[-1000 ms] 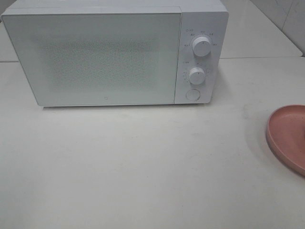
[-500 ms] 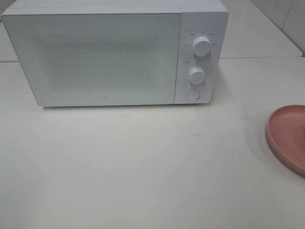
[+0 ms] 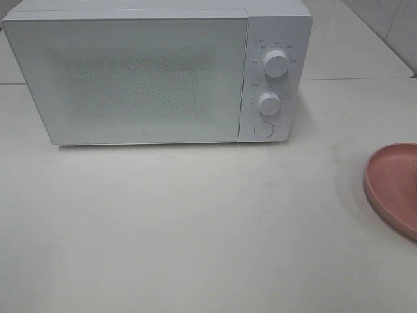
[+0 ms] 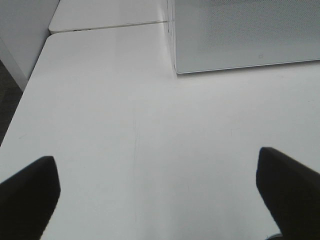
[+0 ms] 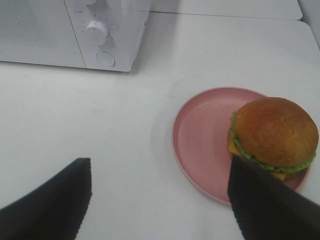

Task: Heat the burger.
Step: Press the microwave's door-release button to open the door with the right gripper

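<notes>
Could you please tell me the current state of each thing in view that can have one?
microwave door: shut.
burger: whole, resting on the pink plate, not yet picked up.
pink plate: right way up, carrying the burger off-centre.
left gripper: open, holding nothing.
right gripper: open, holding nothing.

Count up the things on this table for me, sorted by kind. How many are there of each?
microwave: 1
pink plate: 1
burger: 1
Total: 3
</notes>
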`<state>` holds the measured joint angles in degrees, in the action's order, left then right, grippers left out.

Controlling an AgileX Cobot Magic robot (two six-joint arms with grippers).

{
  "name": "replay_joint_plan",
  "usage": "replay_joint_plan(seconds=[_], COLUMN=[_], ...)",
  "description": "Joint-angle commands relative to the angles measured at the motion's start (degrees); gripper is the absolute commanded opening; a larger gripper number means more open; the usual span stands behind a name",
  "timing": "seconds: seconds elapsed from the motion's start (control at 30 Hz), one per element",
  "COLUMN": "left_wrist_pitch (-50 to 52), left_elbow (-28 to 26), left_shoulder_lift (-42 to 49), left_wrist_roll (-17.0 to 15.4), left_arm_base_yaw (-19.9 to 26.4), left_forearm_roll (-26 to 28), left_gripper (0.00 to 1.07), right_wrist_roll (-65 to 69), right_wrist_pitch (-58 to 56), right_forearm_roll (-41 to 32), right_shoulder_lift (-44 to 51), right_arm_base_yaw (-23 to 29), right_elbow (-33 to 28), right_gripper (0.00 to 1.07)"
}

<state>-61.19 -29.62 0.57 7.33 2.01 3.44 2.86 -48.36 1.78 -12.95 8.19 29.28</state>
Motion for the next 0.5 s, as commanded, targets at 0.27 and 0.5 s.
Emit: replay_joint_plan(seconds=[0.27, 0.5], left_wrist_pitch=[-0.17, -0.17], left_elbow=[0.06, 0.06], left_shoulder_lift=[1.15, 1.15], left_wrist_roll=[-0.4, -0.4], left_arm_base_yaw=[0.0, 0.0], left_forearm_roll=[0.17, 0.17], left_gripper=[1.0, 1.0], right_wrist_roll=[-0.17, -0.29], right_wrist_pitch=[11.17, 16.84], right_forearm_roll=[0.29, 0.29], right_shoulder_lift=[-10.31, -16.67], right_arm_base_yaw=[-0.11, -0.11], right_elbow=[0.57, 0.57], right_gripper=[0.75, 0.75])
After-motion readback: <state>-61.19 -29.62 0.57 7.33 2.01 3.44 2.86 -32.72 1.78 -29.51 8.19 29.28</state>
